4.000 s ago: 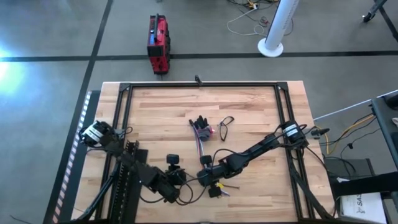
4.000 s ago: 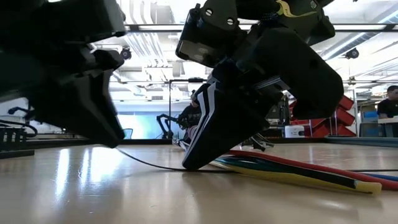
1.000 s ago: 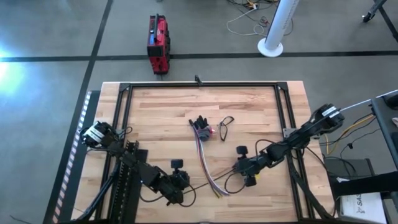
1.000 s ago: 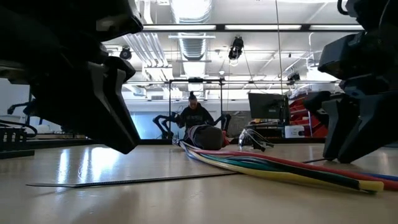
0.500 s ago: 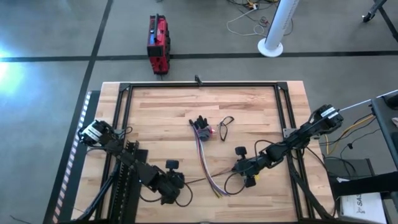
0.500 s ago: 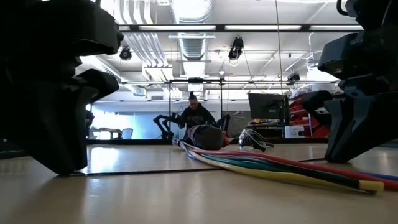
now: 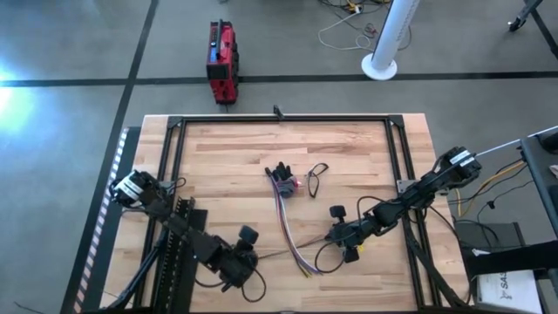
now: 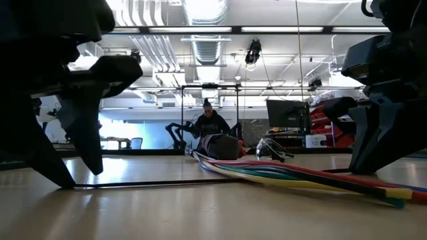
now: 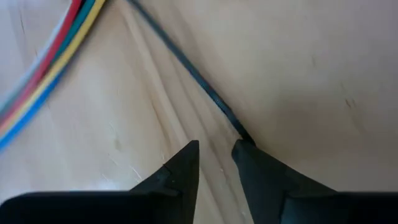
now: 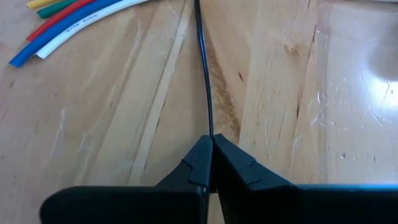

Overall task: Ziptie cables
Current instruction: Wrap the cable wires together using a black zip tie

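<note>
Early yet: the loose bundle of thin coloured cables (image 7: 289, 225) lies unbound on the wooden tabletop (image 7: 227, 166). The thin black plastic ziptie (image 7: 301, 245) lies flat across the cables' near end, not looped or threaded. Right gripper (image 10: 211, 148), right of the cables, pinches one strap end; left gripper (image 9: 216, 150), jaws slightly spread, meets the other end. Wrapping, threading and cinching remain.
</note>
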